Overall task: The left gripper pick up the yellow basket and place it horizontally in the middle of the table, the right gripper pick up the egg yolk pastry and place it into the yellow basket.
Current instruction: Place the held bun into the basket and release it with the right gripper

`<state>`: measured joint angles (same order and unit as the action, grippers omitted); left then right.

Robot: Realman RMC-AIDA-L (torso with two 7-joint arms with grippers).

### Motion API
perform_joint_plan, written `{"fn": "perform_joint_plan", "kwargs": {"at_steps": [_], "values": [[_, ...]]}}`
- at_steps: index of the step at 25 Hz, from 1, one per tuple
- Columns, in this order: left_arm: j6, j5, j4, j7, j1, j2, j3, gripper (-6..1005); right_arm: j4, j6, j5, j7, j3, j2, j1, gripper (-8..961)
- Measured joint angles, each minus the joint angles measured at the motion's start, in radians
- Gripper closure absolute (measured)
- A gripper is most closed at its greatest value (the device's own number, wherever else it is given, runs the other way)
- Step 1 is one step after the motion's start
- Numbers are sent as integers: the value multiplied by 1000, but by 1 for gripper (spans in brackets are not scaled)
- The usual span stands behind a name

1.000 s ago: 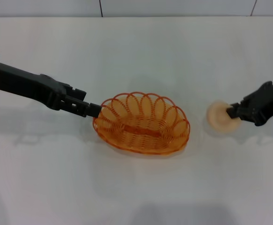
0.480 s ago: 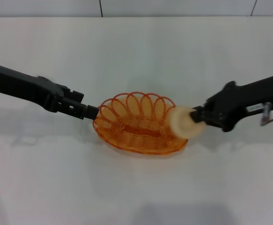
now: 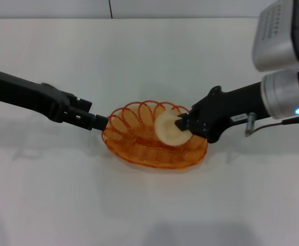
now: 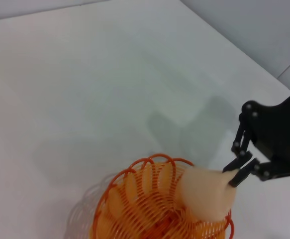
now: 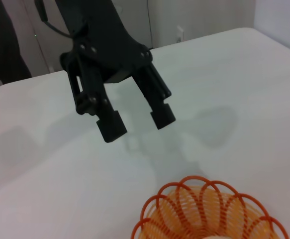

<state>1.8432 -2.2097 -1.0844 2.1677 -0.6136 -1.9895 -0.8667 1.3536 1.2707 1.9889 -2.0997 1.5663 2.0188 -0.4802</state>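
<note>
The yellow basket (image 3: 135, 149) lies lengthwise on the white table (image 3: 149, 210) near its middle. My left gripper (image 3: 101, 122) is at the basket's left end, open; in the right wrist view the left gripper (image 5: 137, 122) has nothing between its fingers and stands just off the basket's rim (image 5: 184, 185). My right gripper (image 3: 182, 124) is shut on the egg yolk pastry (image 3: 167, 129), holding it tilted above the basket's right half. From the left wrist, the pastry (image 4: 207, 195) hangs over the basket's far rim (image 4: 157, 162), pinched by the right gripper (image 4: 234, 175).
The right arm's silver segment (image 3: 285, 95) with a lit ring and a grey housing (image 3: 280, 31) reach in from the upper right. A thin cable (image 3: 272, 122) hangs by that arm. The table's back edge meets a wall (image 3: 149, 7).
The right gripper lifted the pastry off the table at the right and carried it left to above the basket. The left arm has hardly moved.
</note>
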Motion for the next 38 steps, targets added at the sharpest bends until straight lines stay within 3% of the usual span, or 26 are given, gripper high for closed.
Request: {"fn": "perform_joint_plan", "kwargs": {"at_steps": [6,20,31,38], "values": [[0,0,0,1,-1,-4,0,137,-31,-91,-2,7,78,3,-16,926],[-5,-1,0,3,-1,-6,0,137,-44,-140,-4,26,124,4,-22,908],[-6,4,0,3,7,-8,0,138,-25,-147,-4,32,110,0,-12,718],[-10,6,0,-10,11,-5,11,138,40,-120,-27,82,2,-4,83,371]]}}
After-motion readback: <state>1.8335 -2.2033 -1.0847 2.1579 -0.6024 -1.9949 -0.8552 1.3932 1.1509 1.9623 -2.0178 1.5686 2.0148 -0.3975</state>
